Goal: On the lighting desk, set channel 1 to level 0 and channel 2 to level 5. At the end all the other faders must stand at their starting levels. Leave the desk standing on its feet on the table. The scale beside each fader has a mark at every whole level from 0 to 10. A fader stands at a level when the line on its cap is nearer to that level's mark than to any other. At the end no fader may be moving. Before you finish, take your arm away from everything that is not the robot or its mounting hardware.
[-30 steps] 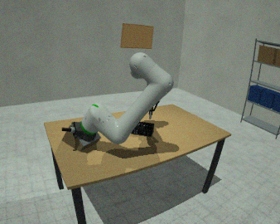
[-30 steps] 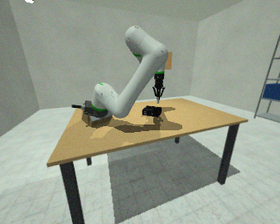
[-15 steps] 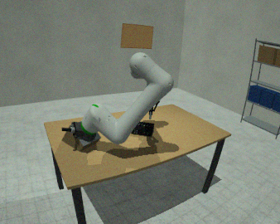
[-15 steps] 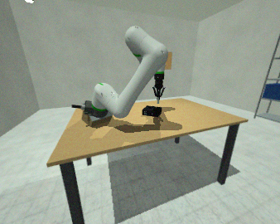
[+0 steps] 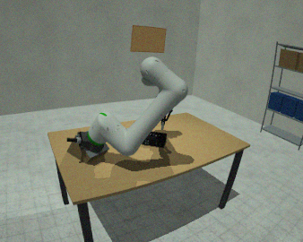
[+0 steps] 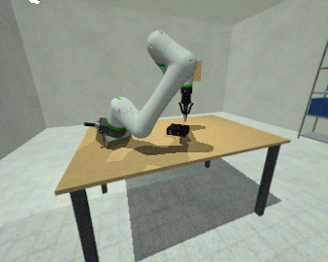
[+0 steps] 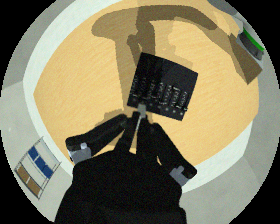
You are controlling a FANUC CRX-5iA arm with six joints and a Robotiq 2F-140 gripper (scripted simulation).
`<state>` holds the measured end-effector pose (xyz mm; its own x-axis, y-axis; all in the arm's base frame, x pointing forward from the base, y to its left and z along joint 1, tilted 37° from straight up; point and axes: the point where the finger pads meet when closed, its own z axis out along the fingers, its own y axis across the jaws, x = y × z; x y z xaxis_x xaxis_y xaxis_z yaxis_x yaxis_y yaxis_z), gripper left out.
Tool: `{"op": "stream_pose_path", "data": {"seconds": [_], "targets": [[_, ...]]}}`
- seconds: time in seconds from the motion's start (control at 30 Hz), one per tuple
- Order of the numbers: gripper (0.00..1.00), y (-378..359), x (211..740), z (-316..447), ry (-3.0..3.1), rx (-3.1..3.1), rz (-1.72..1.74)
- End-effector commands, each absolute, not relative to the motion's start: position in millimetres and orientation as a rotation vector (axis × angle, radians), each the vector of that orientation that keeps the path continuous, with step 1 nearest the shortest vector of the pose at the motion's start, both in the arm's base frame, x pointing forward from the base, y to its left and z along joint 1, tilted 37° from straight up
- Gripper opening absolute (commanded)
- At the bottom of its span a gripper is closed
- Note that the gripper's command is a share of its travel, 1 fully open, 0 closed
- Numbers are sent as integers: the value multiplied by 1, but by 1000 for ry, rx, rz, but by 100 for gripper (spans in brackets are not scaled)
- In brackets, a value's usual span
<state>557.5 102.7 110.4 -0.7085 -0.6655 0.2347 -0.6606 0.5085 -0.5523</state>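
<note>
The lighting desk (image 7: 161,87) is a small black box with a row of several faders, standing on the wooden table. It also shows in the exterior view (image 6: 178,129) and, partly behind the arm, in the top view (image 5: 154,139). The fader levels are too small to read. My gripper (image 7: 140,110) (image 6: 184,112) is shut and empty, fingertips together, pointing down. It hangs a little above the desk's near edge, apart from it. In the top view the gripper (image 5: 163,124) is mostly hidden behind the forearm.
The arm's base (image 5: 90,144) stands on the table's left part, and the forearm reaches across above the table. A metal shelf (image 5: 290,98) with blue and brown boxes stands at the far right, off the table.
</note>
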Motion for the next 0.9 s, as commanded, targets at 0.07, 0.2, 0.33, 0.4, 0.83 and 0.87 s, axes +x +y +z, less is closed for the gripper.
{"op": "stream_pose_path", "data": {"seconds": [0.07, 0.2, 0.33, 0.4, 0.83, 0.87], "targets": [[0, 102, 558, 108, 2721, -1196, -991], [0, 100, 559, 106, 2721, -1196, -991], [0, 98, 560, 104, 2721, -1196, -991], [0, 98, 560, 102, 2721, -1196, -991], [0, 95, 561, 98, 2721, -1196, -991], [0, 95, 561, 98, 2721, -1196, -991]]}}
